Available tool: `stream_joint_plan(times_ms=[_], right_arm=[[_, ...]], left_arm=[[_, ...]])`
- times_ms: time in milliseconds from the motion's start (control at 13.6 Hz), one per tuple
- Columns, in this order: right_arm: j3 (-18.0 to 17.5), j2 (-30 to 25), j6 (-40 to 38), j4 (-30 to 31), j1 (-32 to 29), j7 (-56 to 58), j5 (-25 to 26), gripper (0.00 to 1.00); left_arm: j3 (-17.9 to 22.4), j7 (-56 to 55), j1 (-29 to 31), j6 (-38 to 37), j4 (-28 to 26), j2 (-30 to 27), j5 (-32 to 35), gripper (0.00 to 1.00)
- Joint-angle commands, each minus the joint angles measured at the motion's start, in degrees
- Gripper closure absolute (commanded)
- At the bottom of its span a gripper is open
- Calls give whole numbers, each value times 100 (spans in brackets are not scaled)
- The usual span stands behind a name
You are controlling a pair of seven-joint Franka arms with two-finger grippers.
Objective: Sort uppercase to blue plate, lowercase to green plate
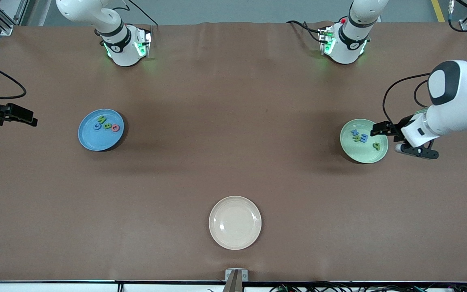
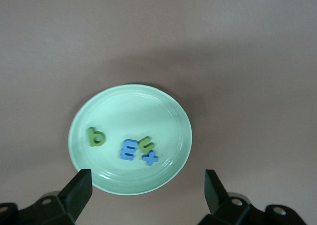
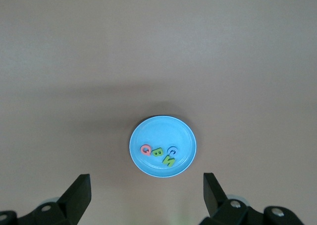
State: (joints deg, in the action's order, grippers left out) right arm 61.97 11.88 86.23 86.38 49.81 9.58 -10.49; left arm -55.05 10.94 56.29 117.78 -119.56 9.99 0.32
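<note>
Beside the round pale green plate [image 1: 364, 156] holding four foam lowercase letters [image 1: 360, 137], the left end effector [image 1: 400, 141] hovers released; right end effector [image 1: 24, 117] likewise, well apart from the blue plate [image 1: 95, 142].

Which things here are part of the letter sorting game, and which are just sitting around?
Part of the game:
- blue plate holding the capital letters
- green plate holding the small letters

Just sitting around:
- cream plate, nearest the front camera, nothing on it

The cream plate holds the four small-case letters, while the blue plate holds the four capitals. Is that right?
Not quite. The cream plate holds nothing; the small-case letters lie in the green plate, as the left wrist view shows. The capitals are in the blue plate.
</note>
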Motion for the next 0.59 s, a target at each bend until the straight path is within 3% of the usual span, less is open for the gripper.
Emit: stream_joint_plan(times_ms=[0,148,369,516], right_arm=[[-62,-63,-80,-112,-24,0,-67,0],[-298,-72,-107,-103,-234,-17,-24,0],[-1431,-282,-72,-95,-1059,-43,345,0],[-1853,-344,-80,-95,-1411,-52,460,0]], left_arm=[[82,23,-4,-159,72,-690,-164,0],[73,-73,5,-255,370,-893,-190,0],[38,-688,14,-842,1230,-841,-217,0],[47,-777,14,-1142,1565,-850,-226,0]])
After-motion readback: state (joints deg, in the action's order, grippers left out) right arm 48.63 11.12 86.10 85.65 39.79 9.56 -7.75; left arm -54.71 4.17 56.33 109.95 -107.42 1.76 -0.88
